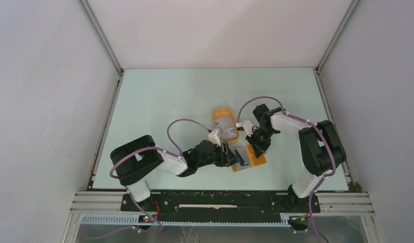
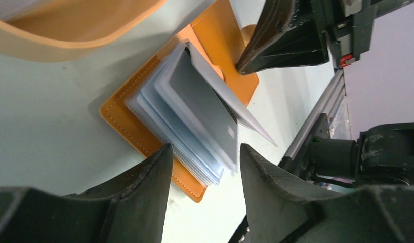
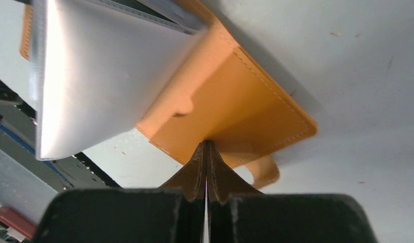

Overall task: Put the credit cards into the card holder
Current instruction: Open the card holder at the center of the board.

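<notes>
Resting on pale table (image 1: 159, 101), white walls (image 1: 220, 30) around, card holder (image 3: 240, 96), left hand (image 2: 205, 154) apart, right hand (image 3: 206, 148) together

From where I stand the desk (image 1: 159, 101) is a plain pale mint-green surface. Two things lie directly on it, both near its middle. One is an oval orange tray (image 1: 221, 109) with a raised rim. Just beside the tray, on its near side and a little to its right, lies the orange-tan card holder (image 1: 259, 159), opened out with its stitched cover flat against the surface.
</notes>
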`<control>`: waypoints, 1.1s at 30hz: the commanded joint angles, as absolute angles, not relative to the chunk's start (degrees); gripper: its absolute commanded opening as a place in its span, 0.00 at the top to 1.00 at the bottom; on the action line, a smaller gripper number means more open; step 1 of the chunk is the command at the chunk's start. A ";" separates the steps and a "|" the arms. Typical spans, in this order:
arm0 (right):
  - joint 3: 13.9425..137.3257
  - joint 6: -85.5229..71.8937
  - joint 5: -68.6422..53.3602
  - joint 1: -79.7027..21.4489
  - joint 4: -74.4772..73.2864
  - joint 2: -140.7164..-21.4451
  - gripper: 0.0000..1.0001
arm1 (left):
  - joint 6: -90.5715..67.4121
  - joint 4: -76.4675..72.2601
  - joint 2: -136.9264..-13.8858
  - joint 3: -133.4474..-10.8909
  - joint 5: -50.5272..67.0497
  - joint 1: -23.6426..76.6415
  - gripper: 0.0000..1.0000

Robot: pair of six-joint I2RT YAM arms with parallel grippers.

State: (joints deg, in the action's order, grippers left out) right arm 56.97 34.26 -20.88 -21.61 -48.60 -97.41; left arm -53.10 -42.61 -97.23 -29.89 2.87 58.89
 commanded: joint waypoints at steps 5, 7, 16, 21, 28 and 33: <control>58.42 34.42 -25.42 -22.49 -50.22 -97.31 1.00 | -52.41 -49.96 -97.21 -34.11 5.79 60.11 0.44; 58.56 34.32 -25.86 -22.49 -50.49 -97.42 1.00 | -52.09 -50.32 -97.21 -34.56 6.01 60.19 0.44; 59.31 34.20 -29.18 -20.71 -51.67 -96.38 1.00 | -52.03 -50.98 -99.49 -37.62 7.27 60.21 0.44; 59.23 34.20 -31.65 -18.38 -51.76 -93.67 1.00 | -50.28 -48.51 -96.56 -35.47 3.59 60.21 0.44; 59.31 33.94 -32.19 -18.02 -51.33 -92.49 1.00 | -47.94 -44.37 -90.25 -30.66 -1.28 60.21 0.44; 59.17 33.92 -33.47 -17.95 -51.04 -90.55 1.00 | -50.30 -44.45 -91.80 -29.33 -0.57 60.36 0.45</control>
State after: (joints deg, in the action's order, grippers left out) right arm 57.56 34.20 -31.27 -18.02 -51.11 -93.91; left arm -50.43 -44.99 -91.85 -30.89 0.67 59.90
